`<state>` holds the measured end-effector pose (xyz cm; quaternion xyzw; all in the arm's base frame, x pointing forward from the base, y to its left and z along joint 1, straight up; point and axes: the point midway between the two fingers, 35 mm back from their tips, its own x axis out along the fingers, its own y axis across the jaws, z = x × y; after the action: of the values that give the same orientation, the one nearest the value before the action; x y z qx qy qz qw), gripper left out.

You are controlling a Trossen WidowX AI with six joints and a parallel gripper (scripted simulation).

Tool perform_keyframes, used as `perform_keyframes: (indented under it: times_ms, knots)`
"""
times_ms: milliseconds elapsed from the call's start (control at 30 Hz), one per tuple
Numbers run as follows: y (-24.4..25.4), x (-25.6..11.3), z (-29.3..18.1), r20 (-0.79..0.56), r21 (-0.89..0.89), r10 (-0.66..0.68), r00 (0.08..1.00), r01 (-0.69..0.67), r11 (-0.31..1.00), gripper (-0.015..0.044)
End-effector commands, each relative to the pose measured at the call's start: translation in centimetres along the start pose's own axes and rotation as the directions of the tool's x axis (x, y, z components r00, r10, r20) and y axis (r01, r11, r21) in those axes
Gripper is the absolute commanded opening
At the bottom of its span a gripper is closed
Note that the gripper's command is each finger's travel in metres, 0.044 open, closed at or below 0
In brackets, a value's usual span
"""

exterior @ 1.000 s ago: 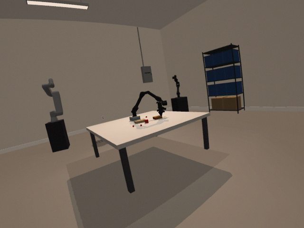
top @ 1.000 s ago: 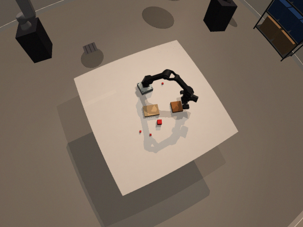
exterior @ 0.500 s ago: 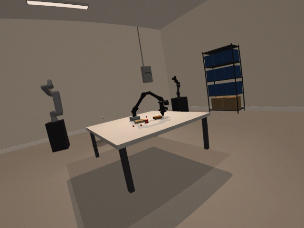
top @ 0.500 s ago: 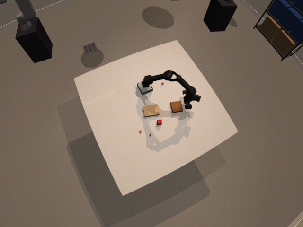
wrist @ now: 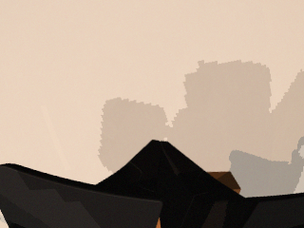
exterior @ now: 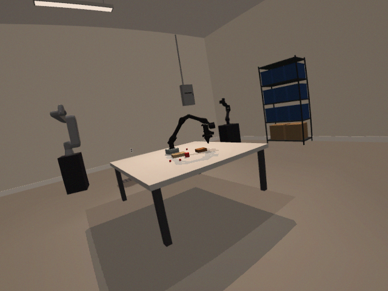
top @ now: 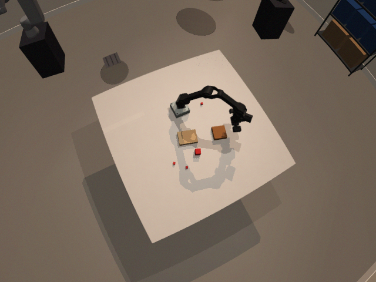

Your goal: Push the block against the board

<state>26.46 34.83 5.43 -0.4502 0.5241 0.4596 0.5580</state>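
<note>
The square block (top: 219, 132) (exterior: 200, 150) is orange-brown and lies flat on the table; a corner of the block (wrist: 227, 179) shows behind the fingers in the wrist view. The tan rectangular board (top: 185, 138) (exterior: 178, 154) lies flat to its left in the top view. A clear gap separates the two, and they do not touch. My gripper (top: 237, 129) (exterior: 208, 142) (wrist: 158, 148) is shut and empty. It points down and is raised above the table, beyond the block's side that faces away from the board.
A red cube (top: 198, 151) (exterior: 187, 154) sits close to the board's corner. Two tiny red cubes (top: 174, 163) (top: 186, 167) lie farther toward the front, and another tiny red cube (top: 201, 103) lies near the arm's grey base (top: 184, 113). The white table (top: 145, 194) has open edges.
</note>
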Motion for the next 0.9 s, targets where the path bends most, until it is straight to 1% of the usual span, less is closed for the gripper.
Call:
perform_keyframes:
  times_ms: [0, 100, 233, 267, 333, 400, 867]
  knots:
    - [-0.7, 0.2, -0.6, -0.008, -0.019, 0.002, 1.0, -0.002, 1.0, 0.0]
    - [-3.2, 0.0, -2.4, -0.014, -0.082, -0.001, 1.0, -0.001, 0.997, 0.0]
    - [-3.4, 0.3, -2.5, -0.015, -0.086, -0.001, 1.0, -0.001, 0.996, 0.0]
    - [-3.4, 1.2, -2.5, -0.015, -0.086, -0.001, 1.0, -0.001, 0.996, 0.0]
    - [-3.4, 4.3, -2.5, -0.015, -0.086, -0.001, 1.0, -0.001, 0.996, 0.0]
    - [-3.3, 5.5, -2.6, -0.015, -0.086, -0.001, 1.0, -0.001, 0.996, 0.0]
    - [-3.6, 5.4, -3.5, -0.015, -0.087, -0.001, 1.0, 0.0, 0.996, 0.0]
